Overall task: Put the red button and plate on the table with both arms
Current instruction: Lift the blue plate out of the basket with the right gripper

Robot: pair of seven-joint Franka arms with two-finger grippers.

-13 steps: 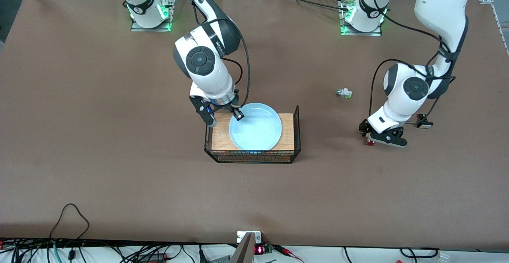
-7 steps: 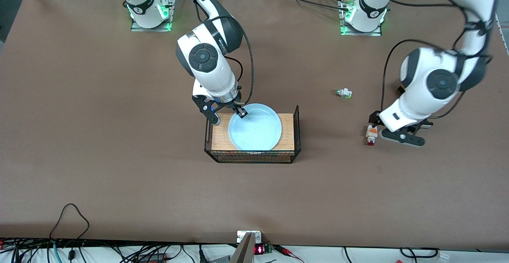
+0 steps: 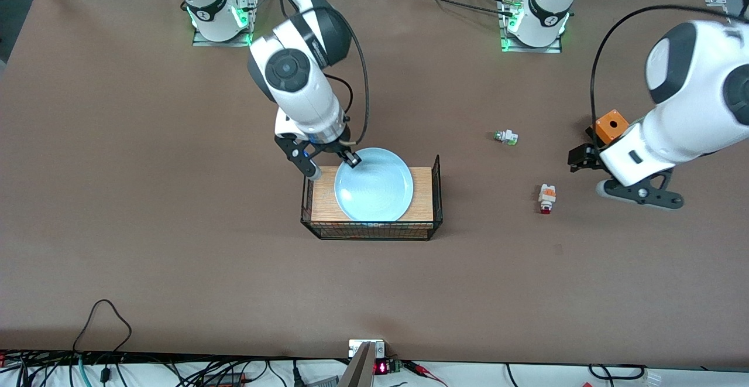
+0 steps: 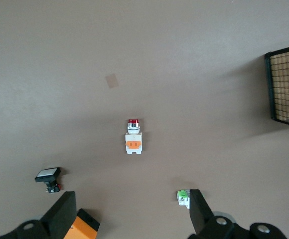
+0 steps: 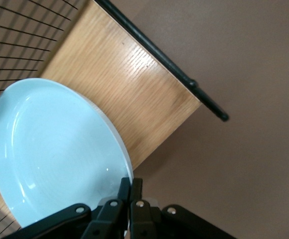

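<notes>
Lying on its side on the bare table (image 3: 175, 229), the red button (image 3: 546, 198) rests toward the left arm's end, red cap pointing toward the front camera, touching nothing; that half of the job looks done. The left gripper (image 3: 620, 179) hangs above the table just beside it, fingers spread wide and empty, high enough that its wrist view takes in the button (image 4: 133, 138) whole. Around it lie a green-tipped white piece (image 3: 506, 137) farther from the front camera, a black piece with a white cap (image 4: 48, 177) and an orange block (image 3: 611, 126).

The light blue plate (image 3: 374, 191) sits on the wooden board (image 3: 325, 199) inside the black wire frame (image 3: 436, 191), near the middle of the table. The right gripper (image 3: 350, 158) is clamped on its rim at the edge farthest from the front camera, one finger inside and one outside, since a thin rim is the only hold a shallow plate offers. The plate's gripped edge appears tilted slightly off the board. The likely next need is a lift clear of the frame's raised wire end before setting it on the table; a one-sided pinch could let it swing or slip.
</notes>
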